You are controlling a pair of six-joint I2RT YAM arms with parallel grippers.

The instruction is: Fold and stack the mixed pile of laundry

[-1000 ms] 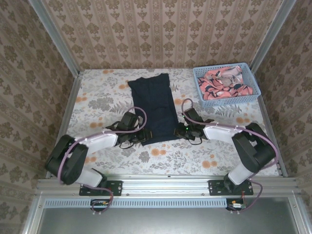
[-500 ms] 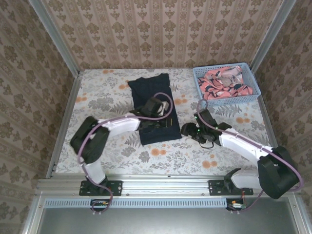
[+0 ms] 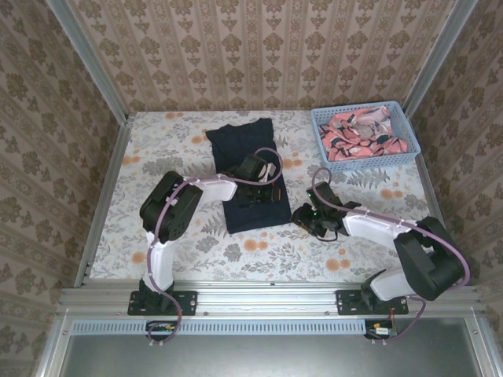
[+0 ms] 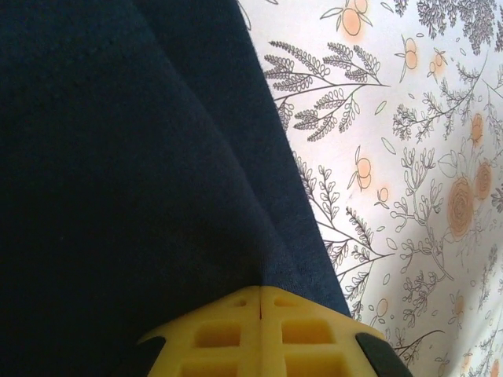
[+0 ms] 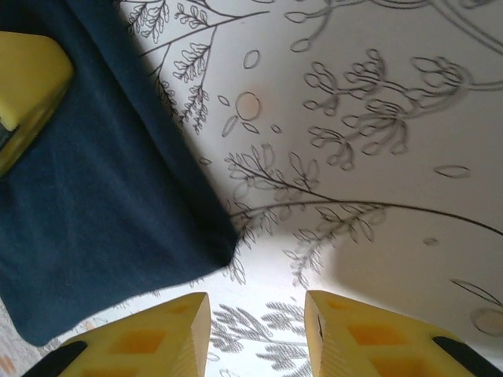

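The large dark navy short-sleeved T-shirt (image 3: 240,141) lay folded into a long strip at mid-table. The pink garment with navy-and-white pattern (image 3: 363,132) sat heaped in the light blue plastic lattice basket (image 3: 371,160) at the far right. The left gripper (image 4: 261,334) was clamped on the shirt's fold. The right gripper (image 5: 255,334) stood parted and empty just beside the shirt's near corner. A white floral tablecloth (image 3: 157,157) covered the table, with beige damask wallpaper (image 3: 259,47) on the walls around it.

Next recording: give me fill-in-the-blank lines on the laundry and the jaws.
The pink garment lies in the ___.
The left gripper has its jaws ___ on the T-shirt.
The right gripper has its jaws ___, beside the T-shirt's corner.
Missing: basket; shut; open.
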